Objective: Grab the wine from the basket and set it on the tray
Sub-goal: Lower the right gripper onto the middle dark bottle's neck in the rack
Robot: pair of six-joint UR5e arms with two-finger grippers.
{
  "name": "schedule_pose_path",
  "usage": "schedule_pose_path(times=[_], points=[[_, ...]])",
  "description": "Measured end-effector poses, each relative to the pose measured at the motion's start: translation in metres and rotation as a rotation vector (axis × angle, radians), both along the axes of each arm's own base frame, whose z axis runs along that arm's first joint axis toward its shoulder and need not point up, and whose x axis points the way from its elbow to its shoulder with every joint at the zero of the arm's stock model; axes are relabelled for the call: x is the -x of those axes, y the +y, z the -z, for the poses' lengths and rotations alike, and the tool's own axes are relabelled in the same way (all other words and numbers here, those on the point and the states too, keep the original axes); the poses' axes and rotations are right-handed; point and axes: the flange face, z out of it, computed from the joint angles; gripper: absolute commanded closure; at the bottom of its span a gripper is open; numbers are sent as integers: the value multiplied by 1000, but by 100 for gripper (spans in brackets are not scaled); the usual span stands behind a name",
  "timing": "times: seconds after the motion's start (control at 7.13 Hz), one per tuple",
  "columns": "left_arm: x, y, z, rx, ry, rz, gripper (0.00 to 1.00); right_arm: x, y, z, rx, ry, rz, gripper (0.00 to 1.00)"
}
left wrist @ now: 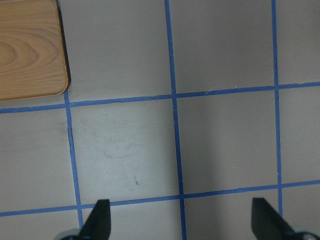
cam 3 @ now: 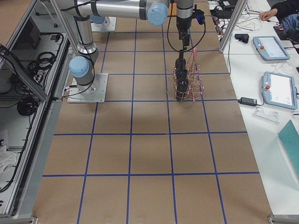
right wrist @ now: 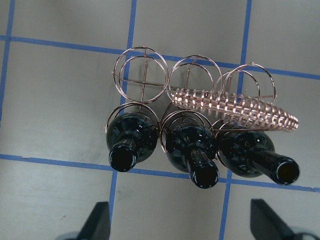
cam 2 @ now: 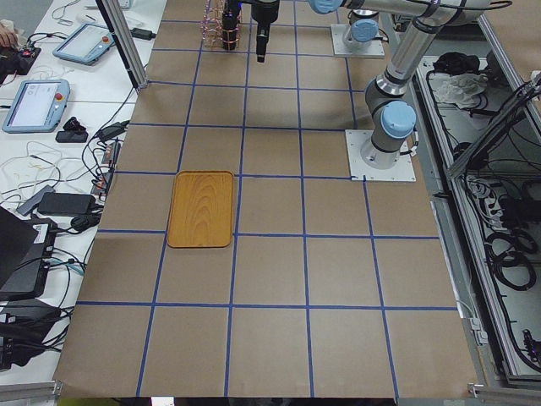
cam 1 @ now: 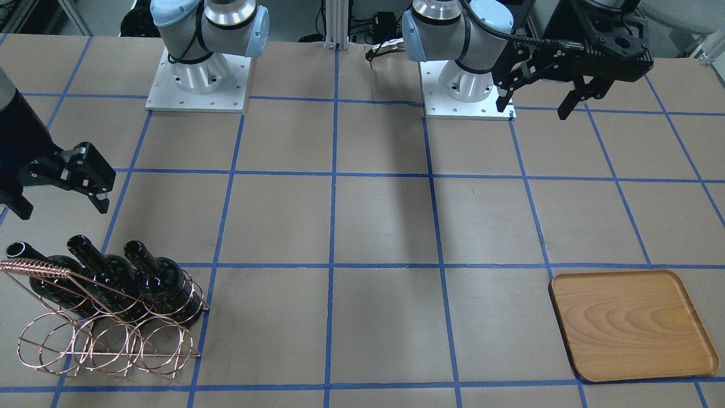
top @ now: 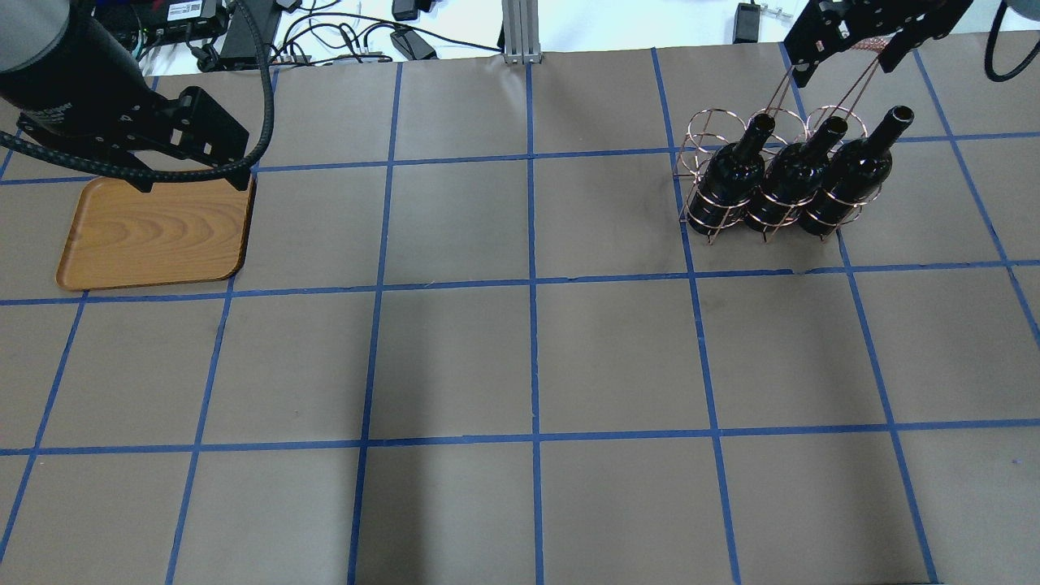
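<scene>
Brown table [top: 455,366] w/ blue tape grid [top: 532,283] — basket [right wrist: 235,106] one end, tray [top: 154,236] other — well apart.

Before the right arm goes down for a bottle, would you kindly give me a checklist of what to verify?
1. Right gripper open and empty: ok.
2. Three glossy near-black glass bottles seated in the copper-coloured wire basket: ok.
3. Middle bottle roughly centred between that gripper's fingers in its wrist view: ok.
4. Braided wire handle clear of the necks: not ok for the end bottle, which it crosses in the front-facing view.
5. Orange-brown wooden tray bare: ok.
6. Left gripper open, away from the basket: ok.
</scene>
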Motion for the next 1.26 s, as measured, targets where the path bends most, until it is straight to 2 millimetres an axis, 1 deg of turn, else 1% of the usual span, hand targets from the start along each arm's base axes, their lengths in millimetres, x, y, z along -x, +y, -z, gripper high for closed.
schedule_pose_path(times=[0.28,0.42,0.7,0.84,0.98,1.12,1.26], points=[[0,0,1,-1,0,0,0,1,-3,4,-4,0,-3,0],[0,0,1,-1,0,-1,0,4,-10,13,-16,-3,-2,3],[0,-1,1,-2,0,0,0,19,-32,54,-78,-14,14,7],[0,-1,2,-3,0,1,0,25,-36,74,-110,-17,14,10],[0,-1,2,-3,0,1,0,31,-36,90,-138,-19,12,24],[0,-1,2,-4,0,1,0,40,-35,100,-156,-23,16,48],[0,-2,3,-6,0,2,0,46,-34,104,-164,-26,21,67]])
